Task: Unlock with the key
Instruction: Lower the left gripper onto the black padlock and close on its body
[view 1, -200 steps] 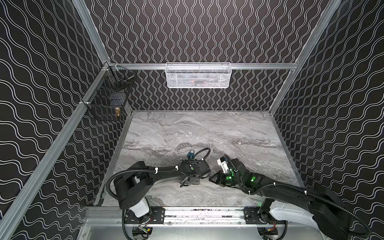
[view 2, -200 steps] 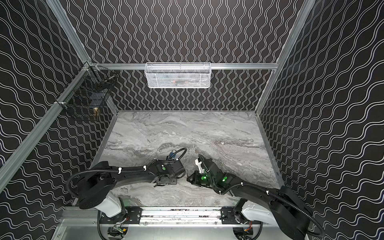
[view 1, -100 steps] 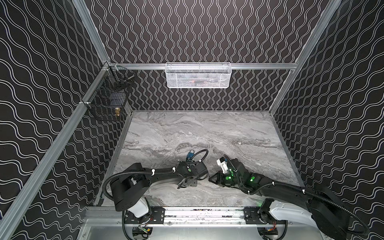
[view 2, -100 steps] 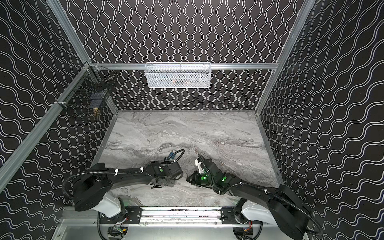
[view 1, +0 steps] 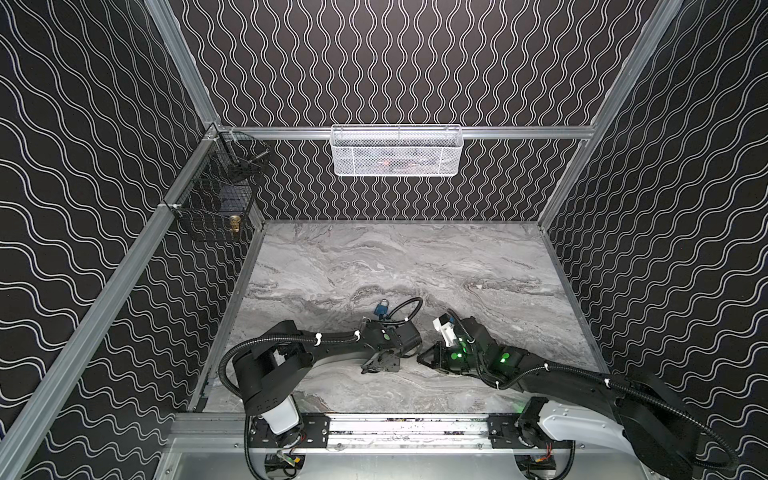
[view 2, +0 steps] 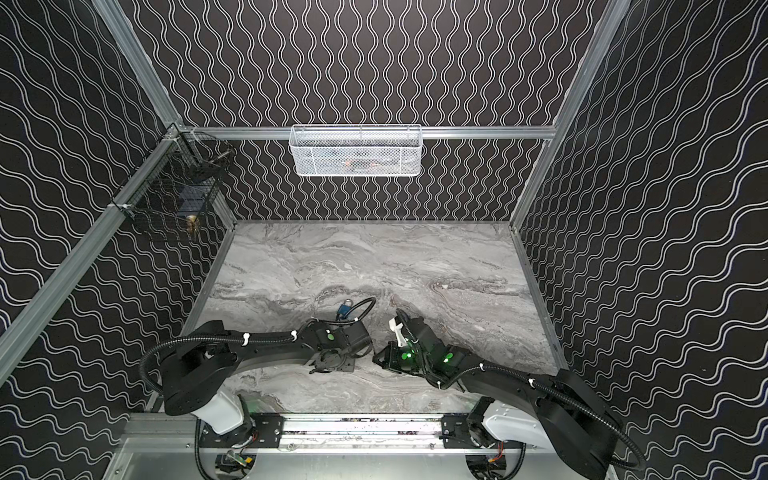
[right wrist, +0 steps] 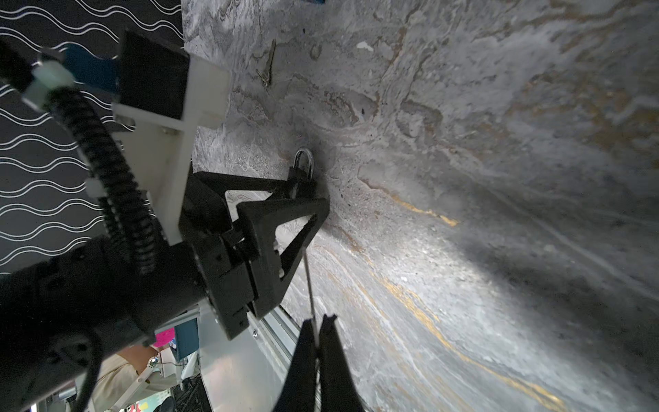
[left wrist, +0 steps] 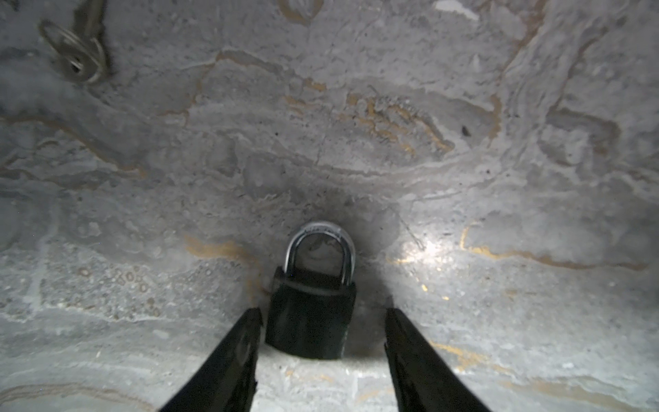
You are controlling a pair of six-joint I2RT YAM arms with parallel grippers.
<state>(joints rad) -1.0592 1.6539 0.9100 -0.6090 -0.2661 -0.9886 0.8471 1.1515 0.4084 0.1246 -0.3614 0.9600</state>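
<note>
Marble tabletop (left wrist: 356,142), left fingers (left wrist: 228,360) apart astride black padlock (left wrist: 310,317), right fingers (right wrist: 335,364) clamped on key (right wrist: 308,281)

Black metal padlock (left wrist: 310,314) on grey marble tabletop (left wrist: 463,178), between jaws of left gripper (left wrist: 322,314); thin silver key (right wrist: 308,281) in right gripper (right wrist: 317,323).

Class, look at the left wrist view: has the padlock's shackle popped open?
No: both legs of the shackle sit down inside the body of the padlock, so it is closed.
</note>
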